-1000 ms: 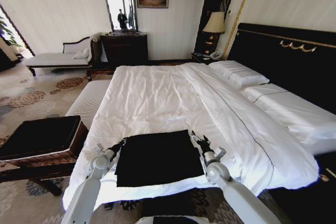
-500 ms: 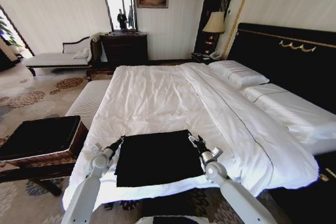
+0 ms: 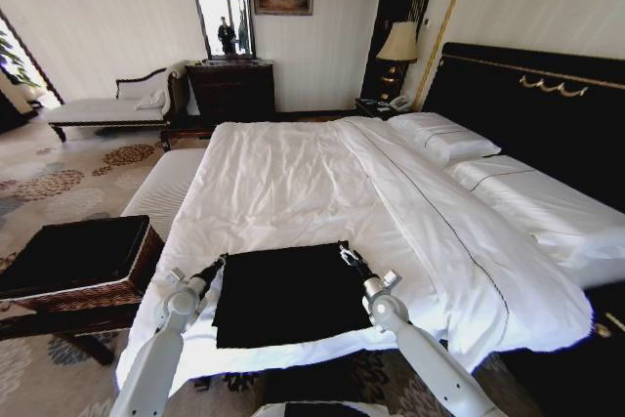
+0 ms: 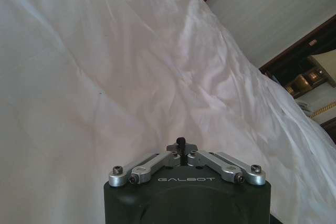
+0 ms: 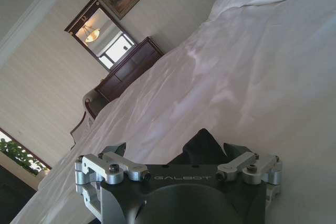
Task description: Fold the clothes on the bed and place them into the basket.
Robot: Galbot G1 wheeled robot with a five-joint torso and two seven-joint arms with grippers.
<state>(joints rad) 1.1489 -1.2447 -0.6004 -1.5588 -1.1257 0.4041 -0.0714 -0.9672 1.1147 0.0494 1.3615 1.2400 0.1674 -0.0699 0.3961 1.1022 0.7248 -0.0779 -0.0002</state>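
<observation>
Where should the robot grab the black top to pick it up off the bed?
Probably by its two far corners. The top lies flat, folded into a rectangle near the foot of the bed, so there's no bump to pinch. The left gripper and right gripper sit at those corners, coming in low from the sides.

Bed (image 3: pixel 293 183) beyond clothes (image 3: pixel 288 292) bare (pillows (image 3: pixel 444 136) far right).

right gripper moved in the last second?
Yes. The right gripper has slid toward the robot's left and slightly farther up the large white-sheeted bed, reaching the far right corner of the black soft top.
</observation>
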